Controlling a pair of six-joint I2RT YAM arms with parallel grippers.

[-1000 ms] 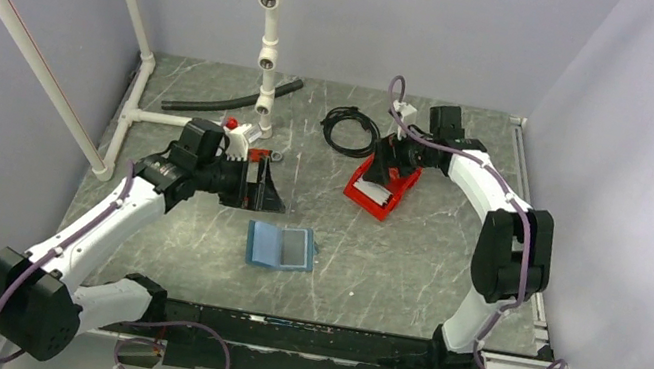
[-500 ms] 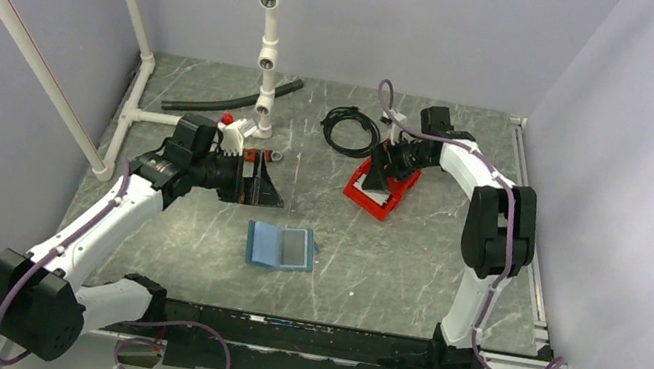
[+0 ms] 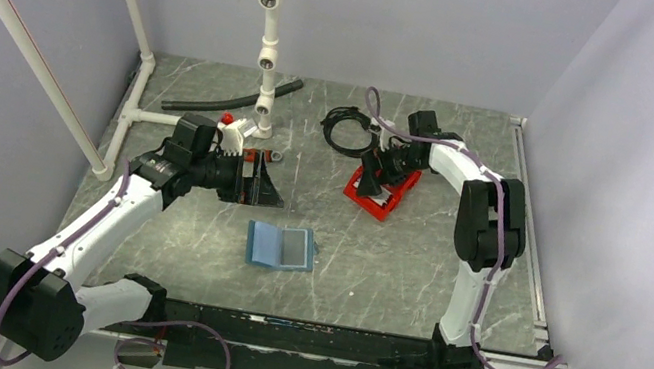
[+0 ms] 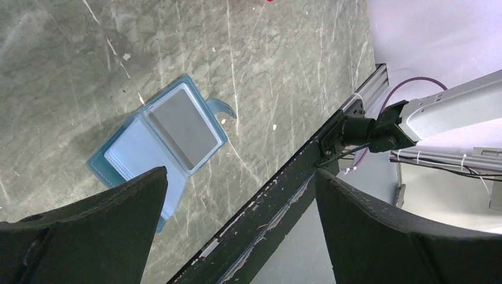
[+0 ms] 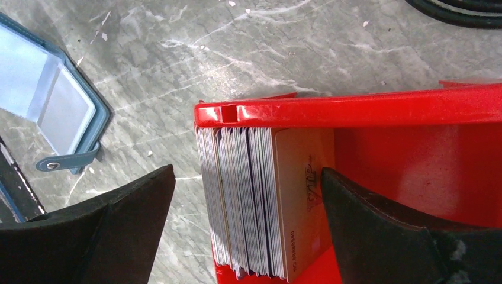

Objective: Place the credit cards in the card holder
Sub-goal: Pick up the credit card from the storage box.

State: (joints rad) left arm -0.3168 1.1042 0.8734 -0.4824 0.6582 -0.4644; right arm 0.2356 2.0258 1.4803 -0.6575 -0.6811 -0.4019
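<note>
1. My right gripper (image 5: 247, 177) is spread wide, gripping nothing. The stack of credit cards (image 5: 254, 201) shows between its fingers.
2. The cards stand on edge in the red bin (image 5: 367, 109), toward the table's (image 3: 388, 277) far edge, right of centre.
3. My left gripper (image 4: 241, 177) is spread too and empty, left of centre.
4. The card holder (image 3: 280, 246) lies open and flat mid-table, toward the near edge.
</note>
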